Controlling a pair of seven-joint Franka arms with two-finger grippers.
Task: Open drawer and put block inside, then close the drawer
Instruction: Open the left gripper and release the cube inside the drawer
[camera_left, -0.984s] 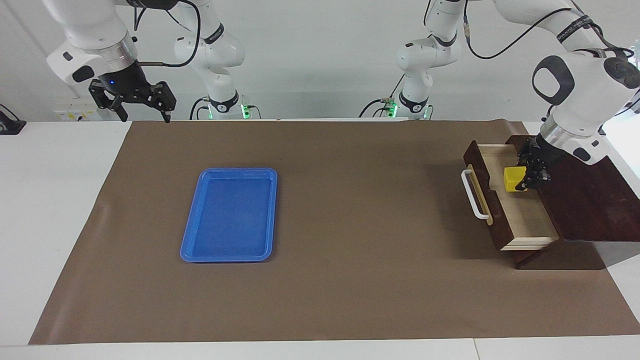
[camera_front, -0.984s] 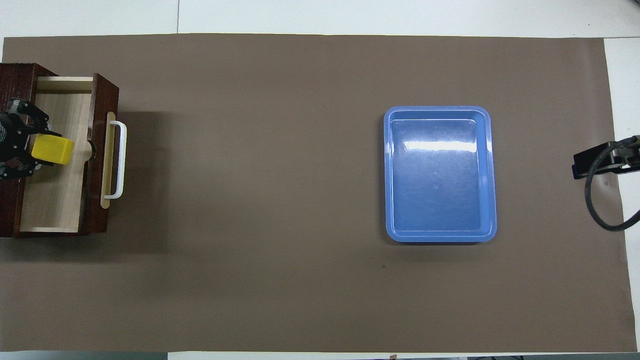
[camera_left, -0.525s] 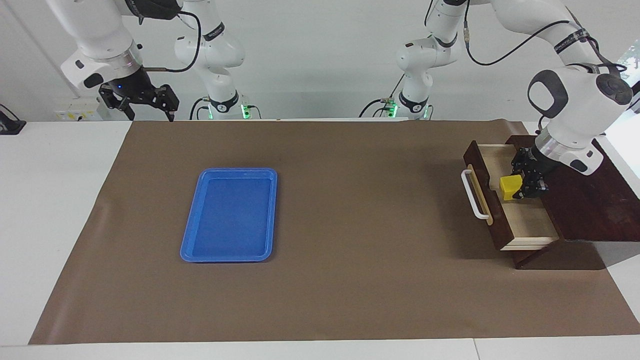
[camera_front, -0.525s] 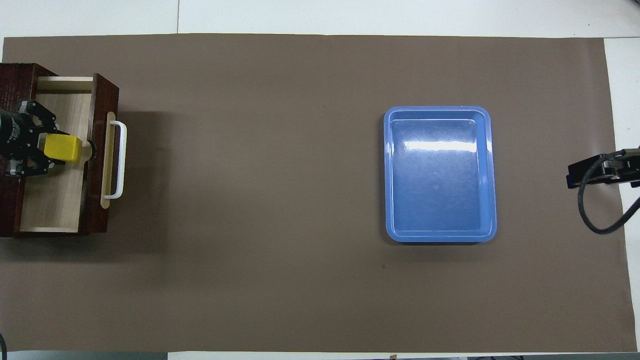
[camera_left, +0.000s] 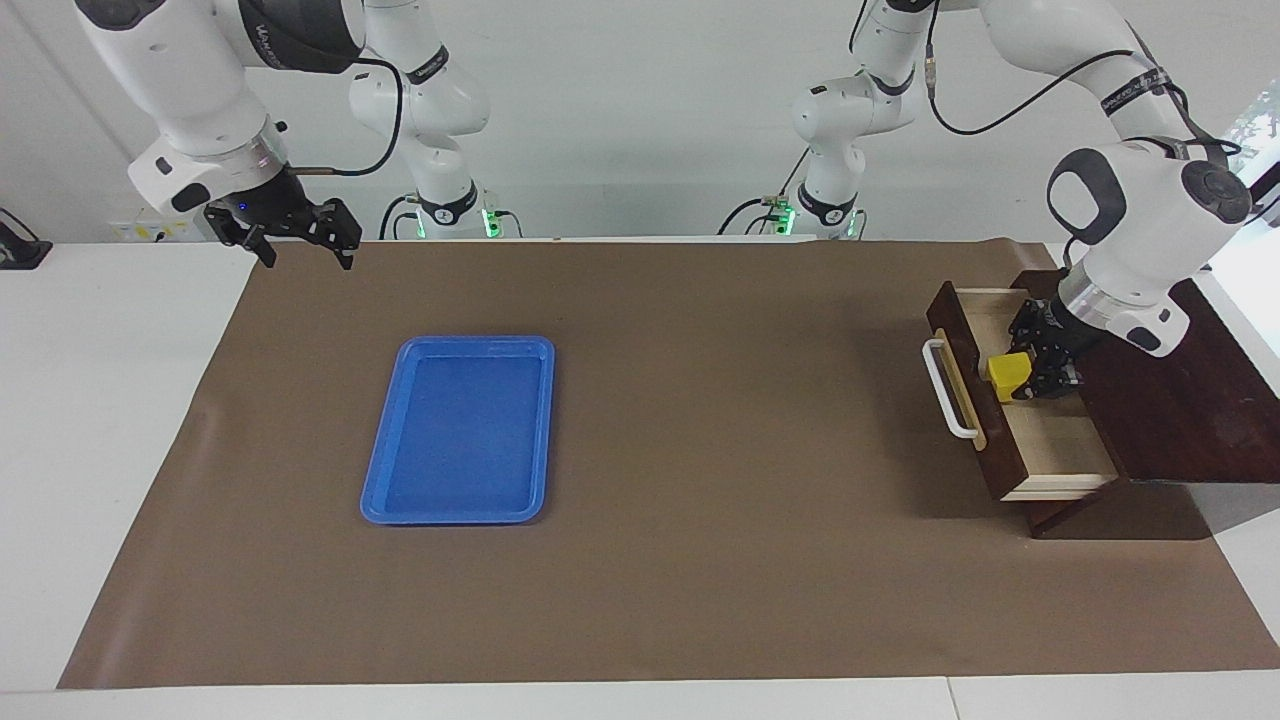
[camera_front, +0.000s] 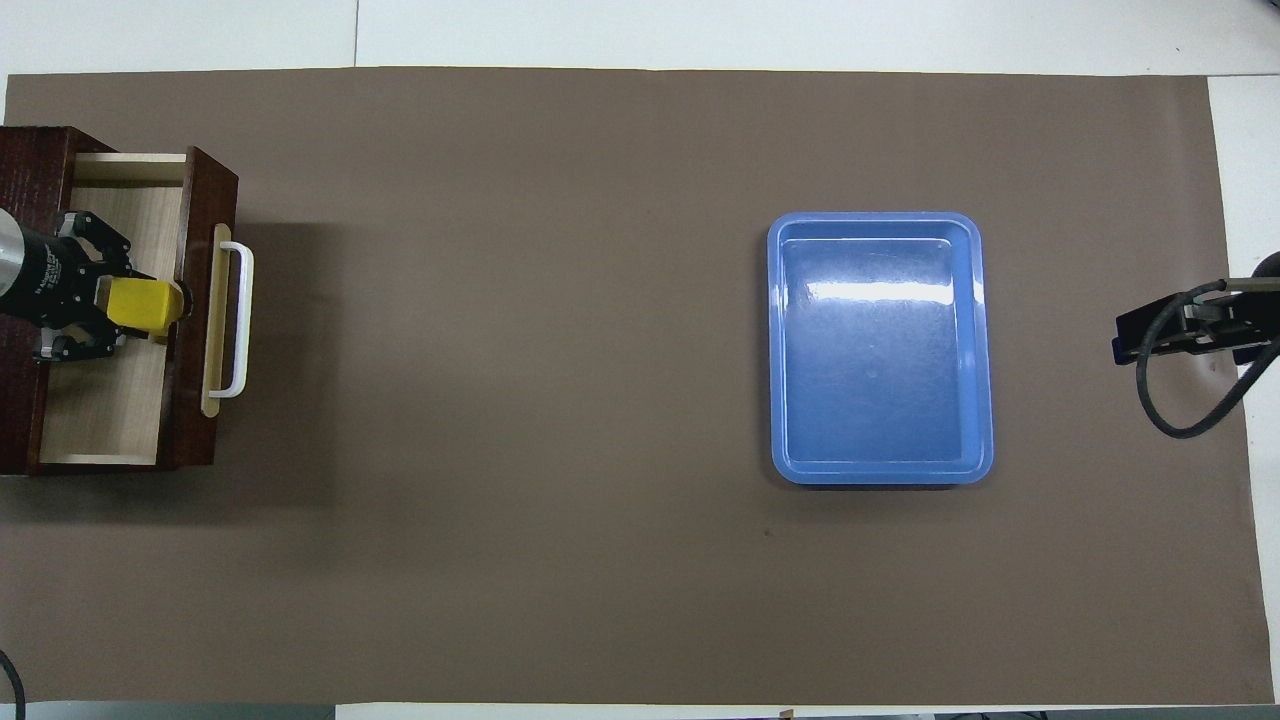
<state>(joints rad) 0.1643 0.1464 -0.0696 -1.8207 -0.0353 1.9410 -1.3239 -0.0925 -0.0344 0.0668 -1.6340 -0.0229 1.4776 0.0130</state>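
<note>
The dark brown box (camera_left: 1180, 400) stands at the left arm's end of the table. Its drawer (camera_left: 1060, 440) is pulled out, showing the pale wood interior (camera_front: 105, 410) and the white bar handle (camera_left: 945, 390) (camera_front: 238, 320). My left gripper (camera_left: 1018, 377) (camera_front: 125, 308) is shut on the yellow block (camera_left: 1006, 370) (camera_front: 145, 305). It holds the block low over the open drawer, close to the front panel. I cannot tell if the block touches the drawer floor. My right gripper (camera_left: 307, 257) (camera_front: 1150, 335) is open and empty, raised over the mat's edge at the right arm's end.
A flat blue tray (camera_left: 455, 518) (camera_front: 880, 475) lies empty on the brown mat (camera_left: 700, 450), toward the right arm's end. The white table (camera_left: 110, 400) borders the mat.
My left gripper has carried the block lower and toward the drawer's front panel. My right gripper has dropped and shifted a little toward the middle of the table.
</note>
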